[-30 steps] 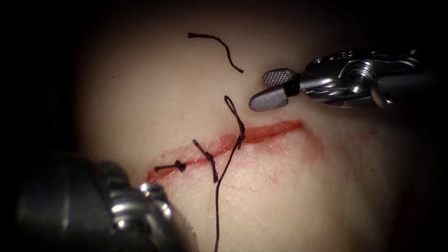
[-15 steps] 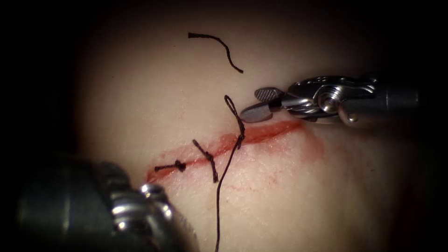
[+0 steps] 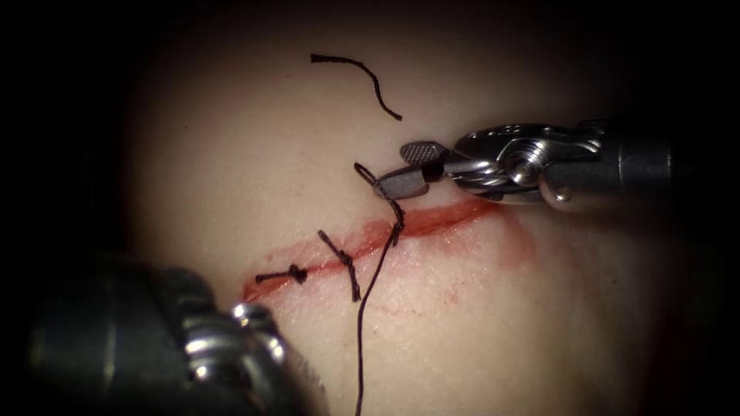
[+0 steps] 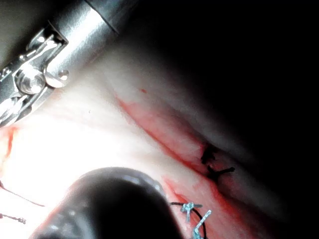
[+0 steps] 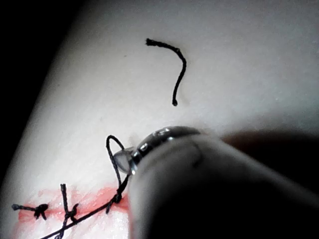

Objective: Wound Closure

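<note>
The left tool (image 3: 193, 339) shows only as a blurred wrist and shaft at the near left of the endoscope view; its tip is out of sight, so what it holds cannot be told. No needle can be made out. The right tool (image 3: 408, 169) reaches in from the right, its jaws parted narrowly, the lower jaw touching the thread loop (image 3: 374, 179) that stands up just above the cut (image 3: 432, 219). Whether the loop lies between the jaws is hard to judge; in the right wrist view the shaft covers the tip beside the loop (image 5: 114, 149).

The thread (image 3: 362, 323) runs from a knot on the cut down toward the near edge. Two finished stitches (image 3: 339, 262) cross the cut further left. Red fluid (image 3: 462, 212) lines the open right part. A loose cut end of thread (image 3: 362, 77) lies on the pale tissue (image 3: 231, 154) well above.
</note>
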`<action>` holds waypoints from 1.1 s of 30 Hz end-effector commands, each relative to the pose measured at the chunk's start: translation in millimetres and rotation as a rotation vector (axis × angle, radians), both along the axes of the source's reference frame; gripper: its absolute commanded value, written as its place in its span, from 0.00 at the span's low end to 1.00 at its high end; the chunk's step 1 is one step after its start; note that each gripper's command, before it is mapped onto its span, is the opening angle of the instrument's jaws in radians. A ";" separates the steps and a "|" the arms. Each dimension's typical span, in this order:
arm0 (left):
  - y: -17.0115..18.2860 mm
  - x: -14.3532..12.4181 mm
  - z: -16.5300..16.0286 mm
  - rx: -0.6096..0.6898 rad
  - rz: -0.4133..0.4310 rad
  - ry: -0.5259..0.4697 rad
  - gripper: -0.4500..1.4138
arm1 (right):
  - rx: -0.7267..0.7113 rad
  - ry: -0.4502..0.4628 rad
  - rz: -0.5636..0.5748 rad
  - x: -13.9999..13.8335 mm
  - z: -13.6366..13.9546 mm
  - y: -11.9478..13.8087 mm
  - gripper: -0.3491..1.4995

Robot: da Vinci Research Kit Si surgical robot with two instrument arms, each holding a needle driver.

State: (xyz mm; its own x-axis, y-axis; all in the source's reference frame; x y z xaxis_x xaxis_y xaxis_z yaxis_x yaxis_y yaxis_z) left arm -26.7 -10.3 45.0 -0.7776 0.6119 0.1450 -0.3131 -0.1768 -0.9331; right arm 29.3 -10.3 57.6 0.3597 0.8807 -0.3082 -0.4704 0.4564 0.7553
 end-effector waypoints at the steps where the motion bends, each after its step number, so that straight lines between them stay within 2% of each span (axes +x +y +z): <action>1: -0.1 -0.5 0.5 0.000 0.000 0.000 0.00 | -0.002 0.002 -0.001 1.1 0.2 0.2 0.76; 5: -0.2 -0.5 0.5 0.000 0.000 0.000 0.00 | 0.010 0.006 -0.008 1.5 0.5 -0.4 0.73; 8: -0.2 -0.5 0.4 0.000 0.000 0.000 0.00 | 0.014 0.012 -0.027 1.8 0.9 -1.0 0.64; 9: -0.2 -0.5 0.4 0.000 -0.001 0.001 0.00 | 0.016 0.015 -0.033 1.9 1.0 -1.1 0.59; 11: -0.3 -0.5 0.3 0.000 -0.001 0.001 0.00 | 0.018 0.019 -0.044 2.1 1.1 -1.4 0.40; 15: -0.2 -0.6 0.3 -0.002 0.001 -0.004 0.00 | 0.026 0.028 -0.055 2.4 1.0 -1.6 0.26; 18: -0.2 -0.6 0.3 -0.002 0.001 -0.004 0.00 | 0.064 0.038 -0.072 2.6 0.9 -1.7 0.00; 23: -0.2 -0.6 0.3 -0.002 0.001 -0.004 0.00 | 0.102 0.031 -0.148 2.6 0.3 -2.2 0.00; 25: -0.2 -0.6 0.3 -0.002 0.001 -0.004 0.00 | 0.103 0.021 -0.139 2.7 0.1 -1.9 0.00; 28: -0.2 -0.6 0.3 -0.002 0.001 -0.004 0.00 | -0.023 0.029 -0.150 2.5 -0.2 -0.5 0.00; 29: -0.2 -0.6 0.2 -0.002 0.001 -0.004 0.00 | -0.107 0.043 -0.167 2.4 -0.3 0.2 0.00; 32: -0.2 -0.6 0.2 -0.002 0.001 -0.004 0.00 | -0.329 0.127 -0.256 2.2 -0.3 1.4 0.00; 33: -0.2 -0.6 0.2 -0.002 0.001 -0.004 0.00 | -0.363 0.155 -0.262 2.1 -0.3 1.4 0.00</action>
